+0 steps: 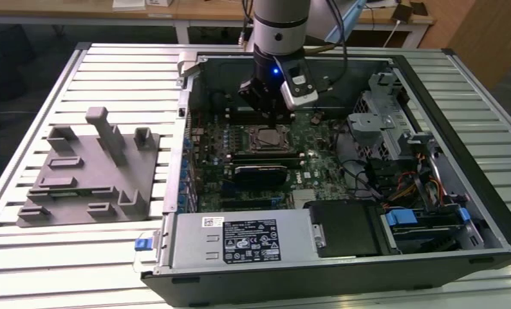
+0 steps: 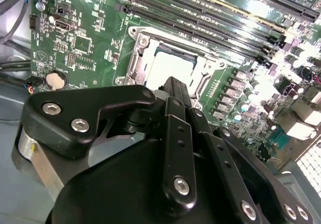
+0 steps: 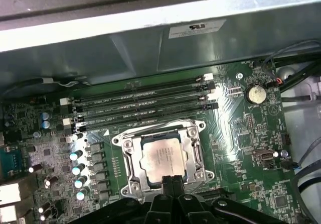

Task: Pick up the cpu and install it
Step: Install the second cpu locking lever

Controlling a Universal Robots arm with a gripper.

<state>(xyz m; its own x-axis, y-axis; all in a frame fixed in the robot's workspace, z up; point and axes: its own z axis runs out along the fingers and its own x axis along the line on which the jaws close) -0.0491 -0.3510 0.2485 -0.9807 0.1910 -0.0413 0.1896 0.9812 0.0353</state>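
The cpu (image 3: 159, 156), a pale silver square chip, lies flat inside the metal-framed socket (image 3: 125, 148) on the green motherboard; in the second wrist view the cpu (image 2: 168, 66) looks bright white. My gripper (image 3: 173, 180) hangs just above the chip's edge with its black fingers (image 2: 175, 91) pressed together and nothing between them. In the exterior view the gripper (image 1: 268, 118) hovers inside the open computer case, right over the socket (image 1: 264, 138).
Empty memory slots (image 3: 140, 101) run beside the socket, with a coin battery (image 3: 256, 94) further off. Case walls (image 1: 183, 129), a drive cage (image 1: 389, 122) and a power supply (image 1: 238, 239) ring the board. A grey fixture block (image 1: 88, 170) sits on the slatted table at the exterior view's left.
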